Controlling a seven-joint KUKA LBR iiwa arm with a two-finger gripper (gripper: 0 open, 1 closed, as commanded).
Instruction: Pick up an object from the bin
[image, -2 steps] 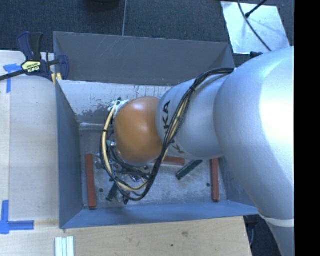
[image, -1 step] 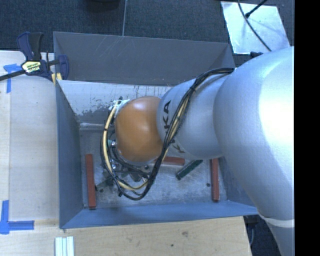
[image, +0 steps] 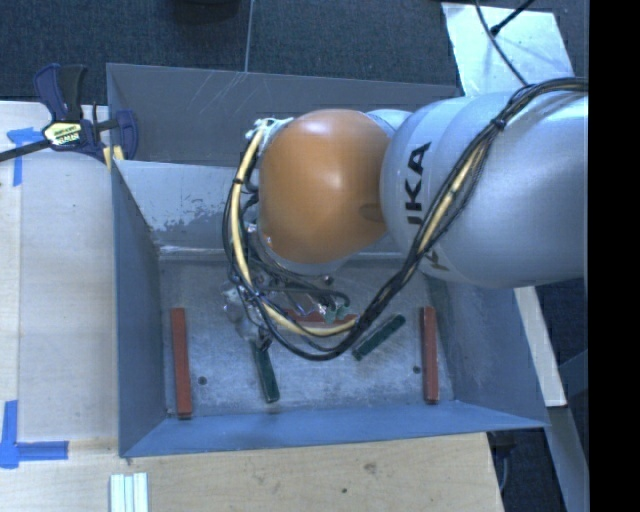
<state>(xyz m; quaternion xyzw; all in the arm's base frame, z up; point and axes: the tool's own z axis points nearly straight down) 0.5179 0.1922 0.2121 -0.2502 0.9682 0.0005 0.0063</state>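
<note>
Orange wrist cover (image: 320, 185) is sitting closest to the lens, hanging over the bin's (image: 135, 300) back half. Down-left of the cover, left brown stick (image: 180, 362) is lying on the floor. Gripper (image: 243, 300) is poking out under the cover's lower-left edge; can't tell its state. Dark green pen (image: 266, 375) is lying just below it, nearest thing. Second green pen (image: 380, 337) is lying tilted down-right of the cover, right brown stick (image: 430, 355) beyond.
</note>
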